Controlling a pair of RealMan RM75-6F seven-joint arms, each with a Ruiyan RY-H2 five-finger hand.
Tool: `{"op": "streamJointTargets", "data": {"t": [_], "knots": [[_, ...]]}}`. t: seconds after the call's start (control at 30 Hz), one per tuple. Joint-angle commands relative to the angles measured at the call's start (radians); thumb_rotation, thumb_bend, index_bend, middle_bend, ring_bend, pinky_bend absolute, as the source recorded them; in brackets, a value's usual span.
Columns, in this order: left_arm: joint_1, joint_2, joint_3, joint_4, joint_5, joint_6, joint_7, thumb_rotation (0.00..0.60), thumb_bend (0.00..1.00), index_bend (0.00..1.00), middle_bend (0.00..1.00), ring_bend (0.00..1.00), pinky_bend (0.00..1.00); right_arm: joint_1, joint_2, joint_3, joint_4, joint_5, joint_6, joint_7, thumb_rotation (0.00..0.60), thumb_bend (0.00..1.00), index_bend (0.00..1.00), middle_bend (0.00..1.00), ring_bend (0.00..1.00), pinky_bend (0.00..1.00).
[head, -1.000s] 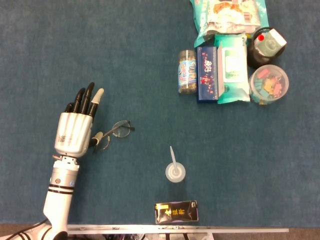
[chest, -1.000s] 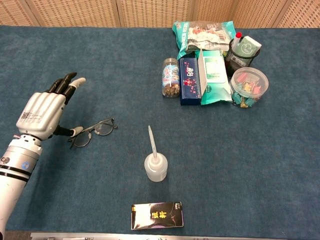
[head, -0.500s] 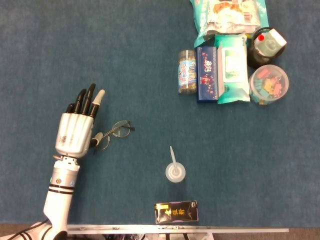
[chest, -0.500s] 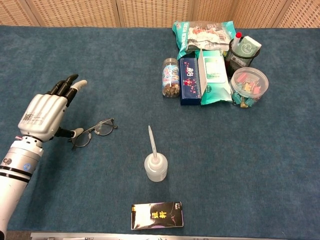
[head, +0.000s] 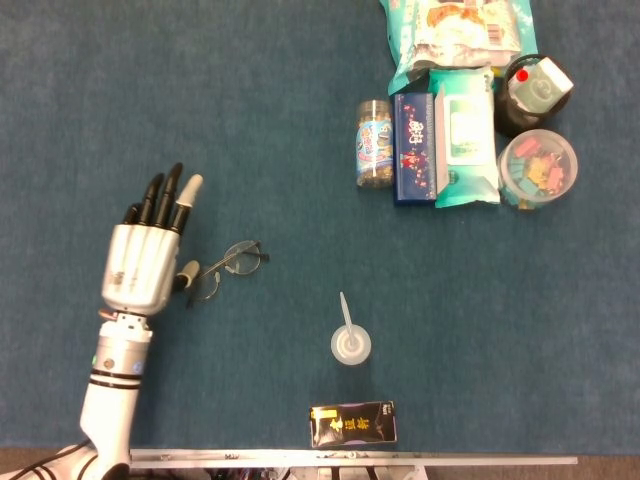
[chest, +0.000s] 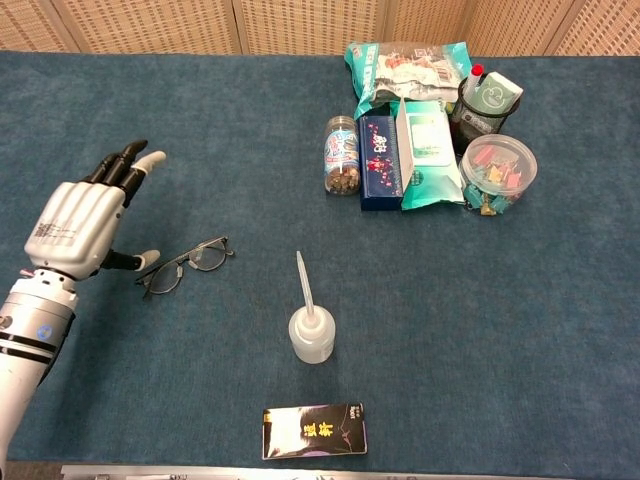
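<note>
A dark blue, felt-like cloth (chest: 520, 330) is covering the table. Lying on it at left centre of the chest view is a pair of thin wire-framed spectacles (chest: 186, 264) with clear round lenses, temples folded in against the lenses. The left hand (chest: 76, 226) is sitting at the left edge of the frame, its silver ribbed back facing up, its black fingers (chest: 120, 168) reaching toward the upper part of the frame, straight and close side by side, one capped in white. The thumb is sticking out to the right, its pale tip just beside the near end of the spectacles; I cannot tell whether it is touching the frame. The hand is holding nothing, fingers extended. The forearm, a white cylinder with black rings, is running down to the lower left corner. At lower centre a soft translucent squeeze bottle (chest: 311, 331) with a long thin nozzle is standing upright, and below it a glossy black flat box (chest: 314, 431) with gold lettering is lying flat. Upper right, packed together: a small clear jar (chest: 341, 155), a dark blue box (chest: 379, 162), a teal wipes pack (chest: 428, 152) and a round clear tub of coloured clips (chest: 497, 173). The right hand is not appearing in either view.
</note>
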Motion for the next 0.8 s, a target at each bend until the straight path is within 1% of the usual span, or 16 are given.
{"op": "streamJointTargets", "data": {"t": [0.03, 0.13, 0.3, 0.47, 0.6, 0.7, 0.8], "knots": [[0.009, 0.050, -0.013, -0.054, 0.014, 0.035, 0.012, 0.600, 0.12, 0.08, 0.00, 0.09, 0.34, 0.000, -0.001, 0.000, 0.000, -0.002, 0.001, 0.000, 0.600, 0.52, 0.56, 0.45, 0.32, 0.30], [0.011, 0.113, -0.019, -0.115, 0.032, 0.057, 0.009, 0.600, 0.12, 0.08, 0.00, 0.09, 0.33, 0.001, -0.002, -0.002, -0.001, -0.005, 0.000, -0.005, 0.600, 0.52, 0.56, 0.45, 0.32, 0.30], [0.000, 0.260, -0.008, -0.207, 0.087, 0.062, -0.023, 0.600, 0.12, 0.08, 0.00, 0.09, 0.28, 0.006, -0.007, -0.004, -0.006, -0.011, -0.007, -0.024, 0.600, 0.52, 0.56, 0.45, 0.32, 0.30], [0.001, 0.405, -0.005, -0.291, 0.129, 0.081, -0.041, 0.600, 0.12, 0.08, 0.00, 0.09, 0.28, 0.012, -0.012, -0.007, -0.012, -0.013, -0.021, -0.048, 0.600, 0.52, 0.56, 0.45, 0.32, 0.30], [0.017, 0.510, -0.005, -0.356, 0.139, 0.103, -0.042, 0.600, 0.12, 0.08, 0.00, 0.09, 0.28, 0.017, -0.015, -0.008, -0.018, -0.014, -0.029, -0.067, 0.600, 0.52, 0.56, 0.45, 0.32, 0.30], [0.042, 0.575, -0.008, -0.404, 0.135, 0.136, -0.049, 0.600, 0.12, 0.08, 0.01, 0.09, 0.28, 0.019, -0.019, -0.010, -0.021, -0.015, -0.033, -0.084, 0.600, 0.52, 0.56, 0.45, 0.32, 0.30], [0.074, 0.602, -0.027, -0.430, 0.116, 0.192, -0.088, 0.600, 0.12, 0.13, 0.03, 0.09, 0.28, 0.022, -0.023, -0.012, -0.026, -0.018, -0.039, -0.103, 0.600, 0.52, 0.56, 0.45, 0.32, 0.30]]}}
